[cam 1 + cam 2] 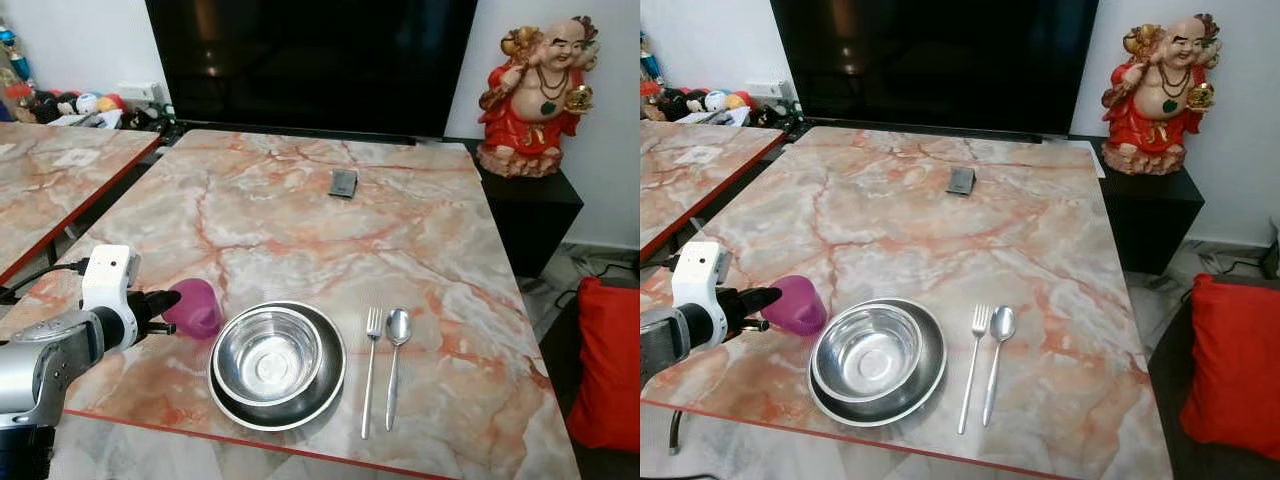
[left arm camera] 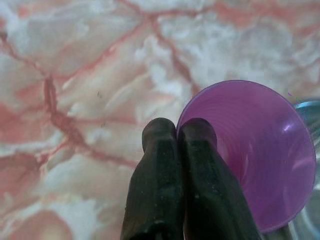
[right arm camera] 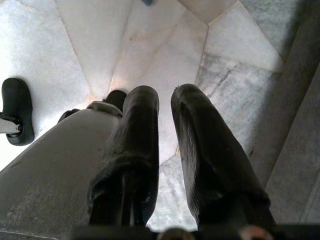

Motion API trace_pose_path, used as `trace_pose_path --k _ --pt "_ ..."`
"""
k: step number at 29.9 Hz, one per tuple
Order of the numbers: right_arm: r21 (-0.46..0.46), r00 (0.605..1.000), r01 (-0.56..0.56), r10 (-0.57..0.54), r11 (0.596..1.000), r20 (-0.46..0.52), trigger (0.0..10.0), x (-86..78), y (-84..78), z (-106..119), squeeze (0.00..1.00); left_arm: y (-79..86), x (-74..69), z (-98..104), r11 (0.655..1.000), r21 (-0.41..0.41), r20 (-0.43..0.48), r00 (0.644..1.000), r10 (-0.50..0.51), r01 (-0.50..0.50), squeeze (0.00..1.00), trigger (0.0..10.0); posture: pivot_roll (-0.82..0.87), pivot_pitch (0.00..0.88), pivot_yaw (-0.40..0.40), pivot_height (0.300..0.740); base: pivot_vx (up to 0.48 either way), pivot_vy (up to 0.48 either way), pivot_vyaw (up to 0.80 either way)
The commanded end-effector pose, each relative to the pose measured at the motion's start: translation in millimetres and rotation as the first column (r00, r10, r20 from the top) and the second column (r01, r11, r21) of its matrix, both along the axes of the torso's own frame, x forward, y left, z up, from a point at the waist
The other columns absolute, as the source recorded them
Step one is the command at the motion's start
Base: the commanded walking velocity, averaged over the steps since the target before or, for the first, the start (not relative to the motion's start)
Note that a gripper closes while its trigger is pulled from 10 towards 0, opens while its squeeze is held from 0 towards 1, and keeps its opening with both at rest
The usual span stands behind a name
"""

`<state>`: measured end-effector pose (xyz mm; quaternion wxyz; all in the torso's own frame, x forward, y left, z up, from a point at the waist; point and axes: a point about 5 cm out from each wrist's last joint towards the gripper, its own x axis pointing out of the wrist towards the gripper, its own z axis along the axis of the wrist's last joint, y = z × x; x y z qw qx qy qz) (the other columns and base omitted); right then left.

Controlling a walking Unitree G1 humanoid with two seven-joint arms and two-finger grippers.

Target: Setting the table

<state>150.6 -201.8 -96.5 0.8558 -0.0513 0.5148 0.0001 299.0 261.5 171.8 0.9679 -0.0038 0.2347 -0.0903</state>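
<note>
A purple cup point(image 1: 194, 308) is pinched by its rim in the left hand point(image 2: 177, 131), one black finger point(image 2: 200, 150) set inside the mouth and the other outside against the wall, the two pressed tight together on the plastic. The cup is tilted, its mouth turned toward the wrist camera, and it is held just beside the steel bowl point(image 1: 268, 355), on the side away from the fork point(image 1: 371, 368). It cannot be told whether the base already touches the marble bench point(image 1: 330, 240). The bowl is nested in a darker plate point(image 1: 325, 392); the fork and a spoon point(image 1: 396, 360) are laid side by side just beyond the plate's far side from the cup. A small dark object point(image 1: 343, 183) lies well beyond the bowl, toward the black screen point(image 1: 310, 60).

The step in hand is judged to be the placing of the cup. It would be done well if the cup were first brought upright, then lowered until its base is flat on the marble, clear of the plate's rim so that nothing is knocked. Only then should the grip be eased, and the inner finger lifted straight out so the light cup is not dragged over.

The right hand point(image 3: 165, 105) hangs idle above the tiled floor point(image 3: 150, 40), its fingers slightly parted and holding nothing.
</note>
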Motion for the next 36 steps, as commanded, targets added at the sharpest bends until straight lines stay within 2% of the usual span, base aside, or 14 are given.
trace_pose_path --k 1,10,11,12,13,21,34,35,36 --pt "-0.003 1.000 -0.008 0.008 1.000 -0.013 10.0 -2.2 0.5 -1.0 0.00 1.1 -2.1 -2.8 1.000 0.022 -0.026 1.000 -0.004 0.004 0.00 10.0 0.07 0.000 0.013 0.740 0.000 0.000 0.00" --pt "-0.003 1.000 -0.011 0.011 1.000 -0.017 10.0 -3.1 0.5 -1.4 0.00 2.1 -1.4 -7.6 0.999 0.038 -0.043 0.999 0.022 -0.021 0.01 10.0 0.06 0.000 0.014 0.740 0.000 0.000 0.00" --pt "-0.003 1.000 -0.010 0.010 1.000 -0.017 10.0 -3.2 0.3 -1.4 0.00 2.2 -1.3 -7.6 0.999 0.038 -0.044 0.999 0.024 -0.023 0.15 10.0 0.06 0.000 0.013 0.740 0.000 0.000 0.00" --pt "-0.004 1.000 -0.009 0.009 1.000 -0.017 10.0 -3.2 0.2 -1.4 0.00 2.4 -1.1 -7.5 0.999 0.035 -0.043 0.999 0.028 -0.026 0.75 10.0 0.06 0.000 0.013 0.740 0.000 0.000 0.00" --pt "-0.005 1.000 -0.009 0.009 1.000 -0.018 10.0 -3.3 0.0 -1.4 0.00 2.6 -0.8 -7.3 0.999 0.035 -0.042 0.999 0.031 -0.029 1.00 10.0 0.06 0.000 0.012 0.740 0.000 0.000 0.00" --pt "-0.006 1.000 -0.008 0.008 1.000 -0.019 10.0 -3.4 -0.5 -1.4 0.00 3.0 0.7 -5.6 0.999 0.028 -0.025 0.999 0.044 -0.043 1.00 10.0 0.06 0.000 0.009 0.740 0.000 0.000 0.00" --pt "-0.008 1.000 -0.008 0.008 1.000 -0.020 10.0 -3.6 -1.2 -1.3 0.00 -2.2 5.2 5.7 0.999 0.013 0.053 0.998 0.044 -0.045 1.00 10.0 0.06 0.000 0.004 0.740 0.000 0.000 0.00" --pt "-0.008 1.000 -0.008 0.008 1.000 -0.020 10.0 -3.6 -1.2 -1.3 0.00 -3.8 6.0 8.6 0.999 0.007 0.074 0.997 0.032 -0.033 0.00 10.0 0.06 0.000 0.004 0.740 0.000 0.000 0.00" --pt "-0.008 1.000 -0.007 0.007 1.000 -0.020 10.0 -3.6 -1.2 -1.3 0.00 -4.2 6.1 9.5 1.000 0.006 0.080 0.996 0.028 -0.029 0.00 10.0 0.06 0.000 0.004 0.740 0.000 0.000 0.00"
